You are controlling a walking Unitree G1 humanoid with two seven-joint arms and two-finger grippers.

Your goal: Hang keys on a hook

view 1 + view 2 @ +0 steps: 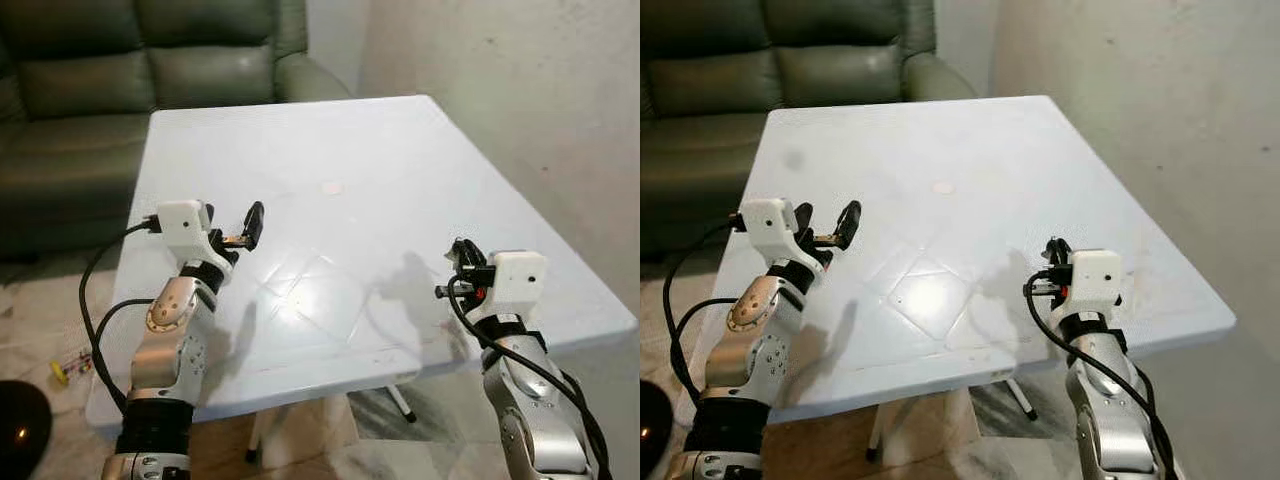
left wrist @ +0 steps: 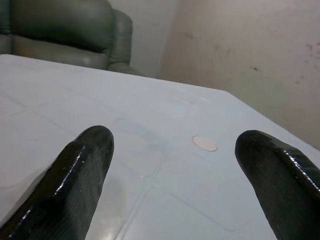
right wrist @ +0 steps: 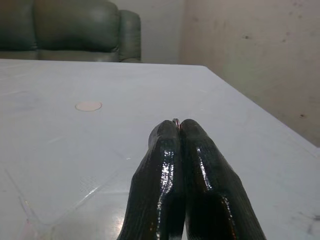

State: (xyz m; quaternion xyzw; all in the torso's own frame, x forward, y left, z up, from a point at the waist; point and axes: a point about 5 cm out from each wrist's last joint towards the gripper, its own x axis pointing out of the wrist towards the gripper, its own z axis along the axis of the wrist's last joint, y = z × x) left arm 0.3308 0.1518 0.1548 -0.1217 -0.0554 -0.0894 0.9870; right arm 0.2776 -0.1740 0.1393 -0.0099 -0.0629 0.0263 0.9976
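Observation:
My right gripper is shut, and the edge of a small metal ring pokes out between its fingertips; nothing more of the keys can be made out. It hovers low over the front right part of the white table, where it appears as the right gripper. My left gripper is open above the table's front left, with nothing between its fingers.
A small round pinkish mark lies near the table's middle. A dark green sofa stands behind the table and a bare wall runs along its right side. A black round object sits on the floor at left.

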